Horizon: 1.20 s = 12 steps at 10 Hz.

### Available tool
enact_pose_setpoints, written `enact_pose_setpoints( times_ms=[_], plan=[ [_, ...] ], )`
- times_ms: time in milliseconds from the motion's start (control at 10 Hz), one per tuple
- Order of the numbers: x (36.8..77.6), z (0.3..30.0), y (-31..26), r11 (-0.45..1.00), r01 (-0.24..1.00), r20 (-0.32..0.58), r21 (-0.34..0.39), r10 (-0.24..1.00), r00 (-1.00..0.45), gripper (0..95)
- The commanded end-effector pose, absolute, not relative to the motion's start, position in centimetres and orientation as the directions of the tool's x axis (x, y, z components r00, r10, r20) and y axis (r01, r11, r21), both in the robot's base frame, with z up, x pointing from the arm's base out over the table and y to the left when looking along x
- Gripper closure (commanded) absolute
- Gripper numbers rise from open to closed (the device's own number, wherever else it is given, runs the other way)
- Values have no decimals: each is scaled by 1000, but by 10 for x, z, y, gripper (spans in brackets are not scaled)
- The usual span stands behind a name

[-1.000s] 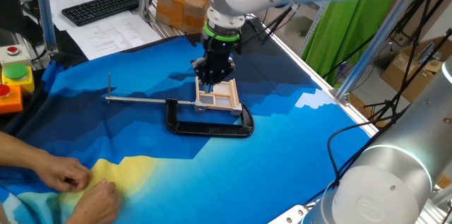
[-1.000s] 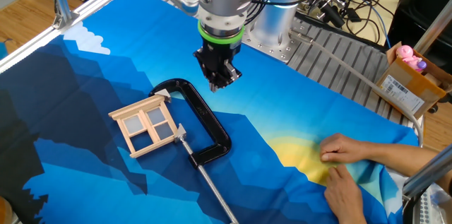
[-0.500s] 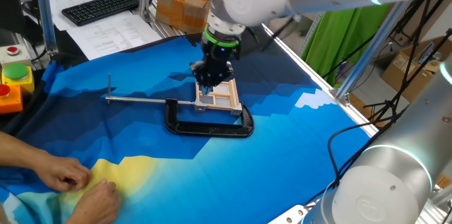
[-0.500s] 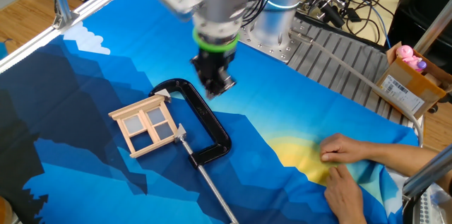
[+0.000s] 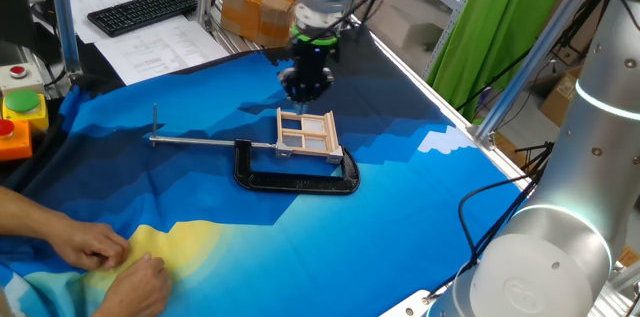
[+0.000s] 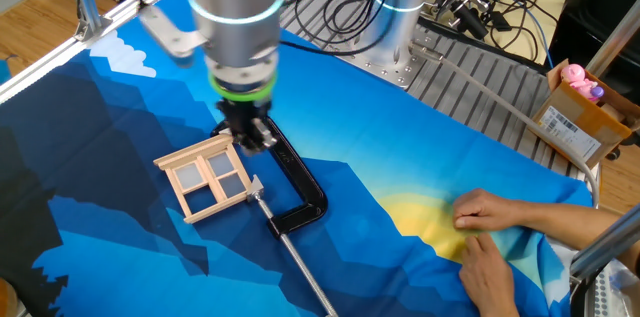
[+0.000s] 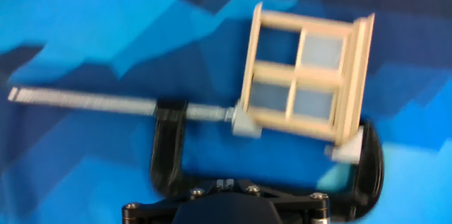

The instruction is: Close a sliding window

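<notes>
Shifting since a second ago: gripper (image 5: 303, 91) moving from right above the window toward the far side of the table in one fixed view, dropping lower; in the other fixed view now hanging by the far right corner of the frame rather than off beside the clamp

Sliding window (image 5: 306, 132) lying flat on the blue cloth (image 5: 400, 197), unmoved between frames, pinched across its frame by the black clamp (image 5: 297, 177), long screw bar (image 5: 200, 140) running off to one side

Fingers: closed; tips small and dark in both fixed views, out of sight in the hand view, only the black base of the hand showing at the bottom edge. Nothing gripped, as far as visible; no contact with the wood showing

Hand view blurred, so arm likely travelling. Window (image 7: 304, 75) showing three pale panes, one darker opening and crossbars, one side rail standing proud at the right edge

Progress, judging only: sash position hard to read, cannot tell whether fully shut or partly slid. No sign of pushing contact now. Probably repositioning, either lining up for a push on the sash edge or backing off after one

Person's hands (image 5: 110, 262) resting on the yellow patch of cloth, well apart from the window
</notes>
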<state>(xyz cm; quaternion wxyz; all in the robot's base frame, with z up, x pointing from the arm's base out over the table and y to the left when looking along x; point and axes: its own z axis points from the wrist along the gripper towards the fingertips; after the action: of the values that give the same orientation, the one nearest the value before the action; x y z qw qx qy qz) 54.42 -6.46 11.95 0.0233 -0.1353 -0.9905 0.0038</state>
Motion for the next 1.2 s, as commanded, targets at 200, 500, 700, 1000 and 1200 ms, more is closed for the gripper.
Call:
enact_pose_setpoints(
  times_ms=[200, 500, 700, 1000, 1200],
  plan=[
    [538, 97, -103, 950, 308, 24, -55, 310, -950, 950],
    [551, 82, -130, 929, 368, 57, -39, 370, -927, 950],
    [562, 82, -141, 921, 385, 78, -54, 388, -918, 950],
    [565, 82, -146, 912, 408, 67, -42, 410, -910, 950],
    [565, 82, -146, 880, 474, 59, 16, 472, -879, 950]
  ],
)
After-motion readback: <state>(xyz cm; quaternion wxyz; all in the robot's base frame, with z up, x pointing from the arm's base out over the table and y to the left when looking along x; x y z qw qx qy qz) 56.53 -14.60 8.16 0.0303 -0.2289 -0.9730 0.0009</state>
